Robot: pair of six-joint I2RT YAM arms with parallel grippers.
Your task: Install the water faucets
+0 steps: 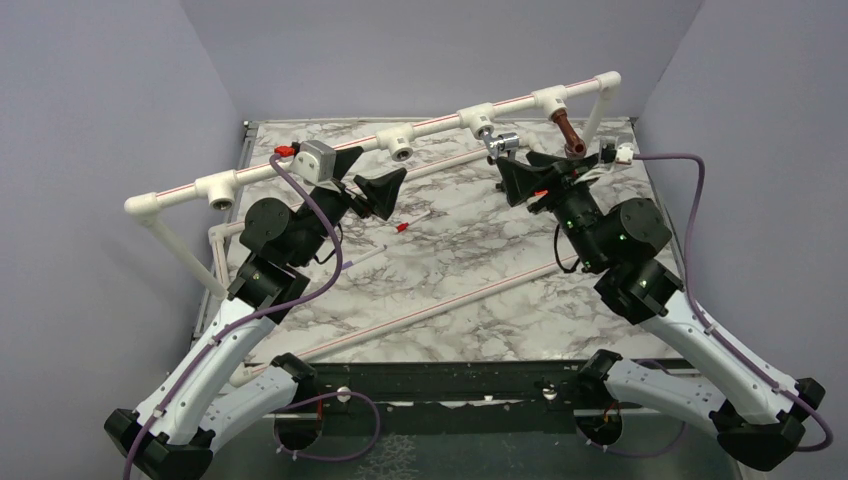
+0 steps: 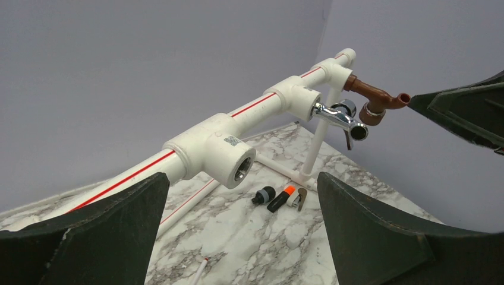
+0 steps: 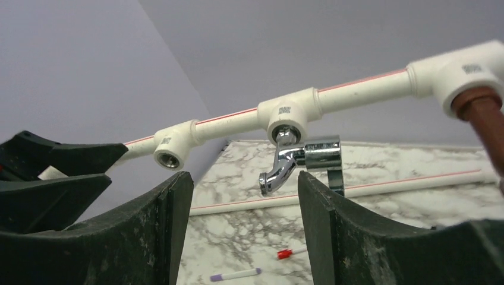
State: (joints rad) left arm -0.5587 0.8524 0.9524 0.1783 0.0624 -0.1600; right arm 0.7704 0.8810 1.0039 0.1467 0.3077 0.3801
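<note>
The chrome faucet (image 1: 503, 142) (image 2: 342, 117) (image 3: 285, 160) sits with its threaded end in a tee socket of the raised white pipe rail (image 1: 440, 125), spout curving down. The reddish-brown faucet (image 1: 568, 133) (image 2: 374, 98) (image 3: 484, 119) sits in the rail's right end socket. My right gripper (image 1: 535, 170) (image 3: 243, 181) is open just in front of and below the chrome faucet, with nothing between its fingers. My left gripper (image 1: 368, 178) (image 2: 242, 185) is wide open and empty, facing a bare tee socket (image 2: 235, 163) (image 1: 401, 150).
Another bare tee socket (image 1: 220, 195) is at the rail's left end. On the marble table lie a black fitting (image 2: 264, 195), an orange-tipped black piece (image 2: 281, 198), a red-tipped stick (image 3: 285, 253) (image 1: 405, 228), a purple-tipped stick (image 3: 235, 275) and the long white base pipes (image 1: 440, 310) of the rail's stand.
</note>
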